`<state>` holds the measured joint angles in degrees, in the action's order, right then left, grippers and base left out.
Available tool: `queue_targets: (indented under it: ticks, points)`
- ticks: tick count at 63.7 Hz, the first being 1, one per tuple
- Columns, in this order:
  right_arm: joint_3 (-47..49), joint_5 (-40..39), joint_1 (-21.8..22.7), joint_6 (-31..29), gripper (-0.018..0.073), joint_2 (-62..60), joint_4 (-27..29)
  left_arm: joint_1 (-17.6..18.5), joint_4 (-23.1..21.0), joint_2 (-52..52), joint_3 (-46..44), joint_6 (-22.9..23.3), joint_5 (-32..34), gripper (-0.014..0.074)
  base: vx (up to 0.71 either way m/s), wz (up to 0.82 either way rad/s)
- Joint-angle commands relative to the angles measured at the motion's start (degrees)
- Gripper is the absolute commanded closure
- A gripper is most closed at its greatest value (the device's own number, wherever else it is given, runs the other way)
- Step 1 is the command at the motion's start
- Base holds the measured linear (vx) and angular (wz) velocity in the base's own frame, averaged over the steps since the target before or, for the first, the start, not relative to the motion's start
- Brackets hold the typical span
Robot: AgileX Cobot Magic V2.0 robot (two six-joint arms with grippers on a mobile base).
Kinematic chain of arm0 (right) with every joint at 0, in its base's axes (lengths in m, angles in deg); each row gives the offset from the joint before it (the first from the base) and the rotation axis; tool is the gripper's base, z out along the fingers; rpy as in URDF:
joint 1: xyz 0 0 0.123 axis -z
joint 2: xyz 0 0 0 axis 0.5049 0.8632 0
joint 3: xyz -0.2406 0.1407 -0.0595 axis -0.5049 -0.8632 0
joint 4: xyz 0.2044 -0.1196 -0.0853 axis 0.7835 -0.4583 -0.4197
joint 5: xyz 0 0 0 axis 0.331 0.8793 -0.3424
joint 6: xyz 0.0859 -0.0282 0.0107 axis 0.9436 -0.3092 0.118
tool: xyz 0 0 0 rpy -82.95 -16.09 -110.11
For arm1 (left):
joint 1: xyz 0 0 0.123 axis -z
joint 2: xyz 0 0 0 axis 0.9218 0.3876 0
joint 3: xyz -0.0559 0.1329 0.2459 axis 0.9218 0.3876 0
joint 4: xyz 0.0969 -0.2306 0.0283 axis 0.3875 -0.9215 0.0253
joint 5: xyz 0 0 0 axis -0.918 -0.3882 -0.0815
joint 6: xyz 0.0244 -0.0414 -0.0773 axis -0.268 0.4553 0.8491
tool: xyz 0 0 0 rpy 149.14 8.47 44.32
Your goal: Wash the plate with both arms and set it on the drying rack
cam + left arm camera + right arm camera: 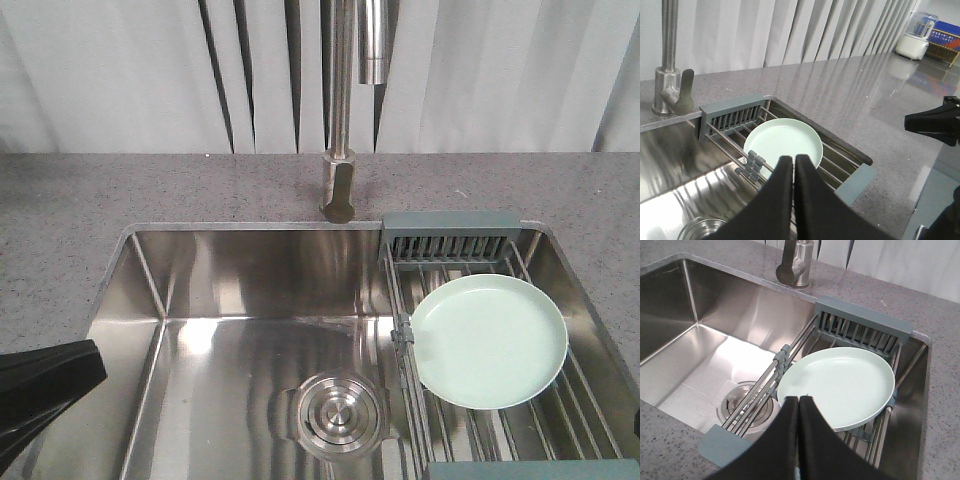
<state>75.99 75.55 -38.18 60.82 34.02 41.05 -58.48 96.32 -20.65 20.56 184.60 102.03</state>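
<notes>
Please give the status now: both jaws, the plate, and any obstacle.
Left gripper shut, empty; right gripper shut, empty. Plate lying flat on drying rack across sink. Nothing in the way.

We see a round, plain, matte pale mint-green plate [488, 340] on a rack of silvery steel wires with dark grey-green plastic end pieces [451, 222]. The brushed stainless-steel sink [250, 290] shines silver, with a ring-patterned metal drain [340, 412]. The stone counter [150, 190] is speckled grey. At the far side, the tall steel tap [340, 150] is silver and the pleated curtain [110, 70] white. The tapered left gripper [793, 165] and right gripper [799, 405] are black.
</notes>
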Motion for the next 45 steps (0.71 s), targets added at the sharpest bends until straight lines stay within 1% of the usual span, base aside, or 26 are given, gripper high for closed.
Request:
queue_targets:
  ticks: [1, 16, 19, 23, 31, 35, 38, 41, 44, 45]
  points:
    - [1.52, -4.1, 0.25, -0.03, 0.0567, 0.67, 0.92, -0.09, 1.14, 0.05, -1.41, 0.16, -0.98, 0.0602, 0.0, 0.0]
    - [1.52, -4.1, 0.25, -0.03, 0.0567, 0.67, 0.92, -0.09, 1.11, 0.05, -1.41, 0.1, -0.89, 0.0602, 0.0, 0.0]
    - [1.52, -4.1, 0.25, -0.03, 0.0567, 0.67, 0.92, -0.09, 0.34, 0.05, -1.41, 0.31, -0.65, 0.0602, 0.0, 0.0]
    - [1.52, -4.01, 0.25, -0.03, 0.0567, 0.67, 0.92, -0.09, -2.95, 0.05, -1.41, 0.71, 0.6, 0.0602, 0.0, 0.0]
    - [1.52, -3.45, 0.25, -0.03, 0.0567, 0.67, 0.92, -0.09, -15.59, 0.05, -1.41, 0.71, 0.76, 0.0602, 0.0, 0.0]
    - [1.52, -3.45, 0.25, -0.03, 0.0567, 0.67, 0.98, -0.09, -19.77, 0.05, -1.41, 0.38, 0.7, 0.0602, 0.0, 0.0]
    - [1.52, -3.45, 0.25, -0.03, 0.0567, 0.67, 0.98, -0.09, -21.12, 0.05, -1.41, -2.0, 0.55, 0.0602, 0.0, 0.0]
    - [1.52, -3.45, 0.25, -0.03, 0.0567, 0.67, 0.98, -0.09, -21.72, 0.05, -1.27, -7.14, 0.5, 0.0602, 0.0, 0.0]
    - [1.52, -3.45, 0.25, -0.03, 0.0567, 0.67, 0.98, -0.09, -23.15, 0.05, -0.83, -14.57, 0.5, 0.0602, 0.0, 0.0]
    - [1.52, -3.45, 0.25, -0.03, 0.0567, 0.67, 0.98, -0.09, -24.0, 0.05, -0.43, -18.55, 0.42, 0.0602, 0.0, 0.0]
